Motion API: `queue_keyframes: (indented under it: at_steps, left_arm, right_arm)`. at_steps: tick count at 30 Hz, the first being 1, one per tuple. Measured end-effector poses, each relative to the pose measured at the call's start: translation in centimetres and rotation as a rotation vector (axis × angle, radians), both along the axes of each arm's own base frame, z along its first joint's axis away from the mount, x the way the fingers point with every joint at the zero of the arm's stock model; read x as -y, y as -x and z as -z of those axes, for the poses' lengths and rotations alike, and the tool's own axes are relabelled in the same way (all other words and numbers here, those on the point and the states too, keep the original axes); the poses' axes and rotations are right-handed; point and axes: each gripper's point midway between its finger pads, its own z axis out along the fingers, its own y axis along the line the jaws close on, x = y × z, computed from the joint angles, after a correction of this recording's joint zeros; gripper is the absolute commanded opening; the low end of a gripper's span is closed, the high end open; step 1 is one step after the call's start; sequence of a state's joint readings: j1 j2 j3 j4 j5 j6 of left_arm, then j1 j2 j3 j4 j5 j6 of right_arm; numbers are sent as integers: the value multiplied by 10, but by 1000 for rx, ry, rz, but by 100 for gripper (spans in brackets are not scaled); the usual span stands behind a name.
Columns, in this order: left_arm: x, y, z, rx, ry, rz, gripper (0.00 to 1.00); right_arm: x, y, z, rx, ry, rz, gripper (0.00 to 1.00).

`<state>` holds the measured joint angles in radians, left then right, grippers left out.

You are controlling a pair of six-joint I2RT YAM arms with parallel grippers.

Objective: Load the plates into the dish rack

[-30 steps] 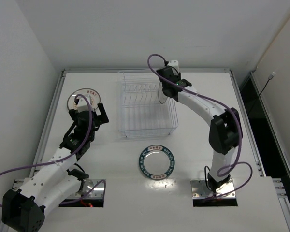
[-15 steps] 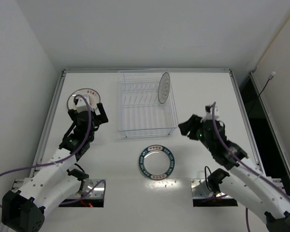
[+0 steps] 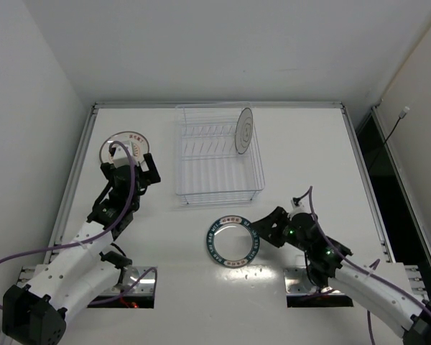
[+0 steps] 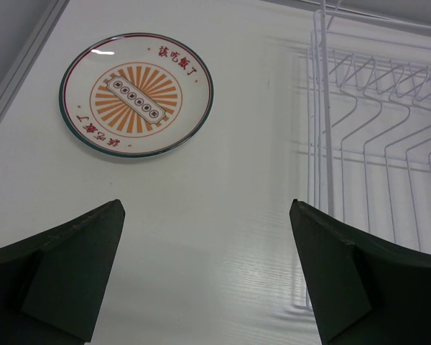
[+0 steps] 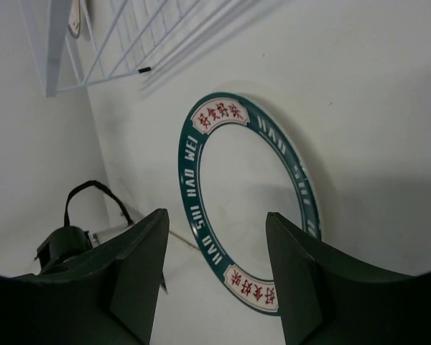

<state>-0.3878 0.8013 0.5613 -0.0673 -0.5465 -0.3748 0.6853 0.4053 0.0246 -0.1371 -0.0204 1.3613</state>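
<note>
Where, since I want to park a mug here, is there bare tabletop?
Bare: the stretch between the dish rack and the table's right rail. Crowded: left of the rack, where the open left gripper hovers near the sunburst plate, and the near edge, where the right gripper sits beside the teal-rimmed plate.

The teal-rimmed plate (image 5: 248, 205) reads "HAO WEI" beside red Chinese characters

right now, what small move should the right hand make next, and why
Probably ease the right hand forward and down until its open fingers straddle the rim of the teal-rimmed plate. That plate lies flat on the table just ahead of the hand, untouched, while a white plate stands upright in the rack.
</note>
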Motion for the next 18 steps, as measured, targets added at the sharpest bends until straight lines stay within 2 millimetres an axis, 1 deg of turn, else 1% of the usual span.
queue_keyframes:
  at_steps: [2,4,6,9,12,15,18]
  left_arm:
    - [0,0,0,0,0,0,100]
    - [0,0,0,0,0,0,100]
    - [0,0,0,0,0,0,100]
    - [0,0,0,0,0,0,100]
    - [0,0,0,0,0,0,100]
    - [0,0,0,-1,0,0,100]
    - [0,0,0,-1,0,0,100]
  right_arm:
    - [-8,2,-2,-17,-23,-15,54]
    - [-14,5,3,-49,-25,-30,54]
    - [-18,9,10,-85,-15,-40,50]
    - [-20,16,18,-120,4,-50,49]
    - [-21,15,10,-79,-6,-42,49]
    - [-10,12,3,-9,13,1,49]
    - [12,10,7,9,98,68,49]
